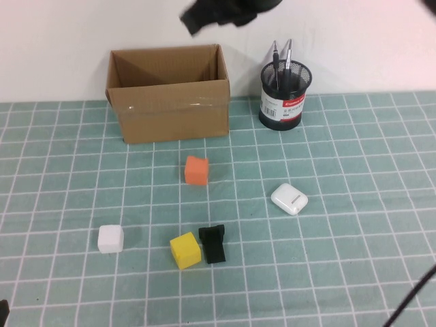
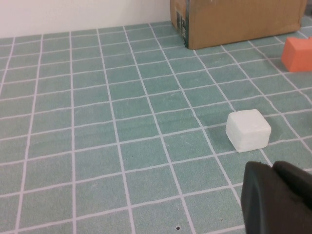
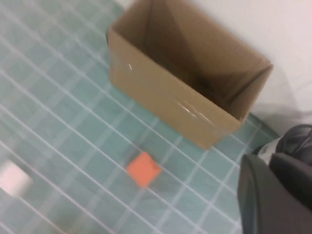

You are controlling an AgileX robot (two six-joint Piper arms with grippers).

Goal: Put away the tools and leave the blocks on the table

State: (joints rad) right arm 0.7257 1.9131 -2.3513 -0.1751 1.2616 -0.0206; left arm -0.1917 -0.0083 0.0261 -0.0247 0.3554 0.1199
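A plain white wall (image 1: 354,41) stood behind the work surface, meeting it in a straight line. Light was even and soft, with only faint shadows on the teal-green covering (image 1: 354,272) with its white square grid.

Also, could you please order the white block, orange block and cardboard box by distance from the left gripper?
1. White block, just ahead of the shut left gripper, near-left of the table.
2. Orange block, mid-table.
3. Cardboard box, at the back.
The right gripper, shut, hangs up near the box.

Bright even light, blurred right-wrist view
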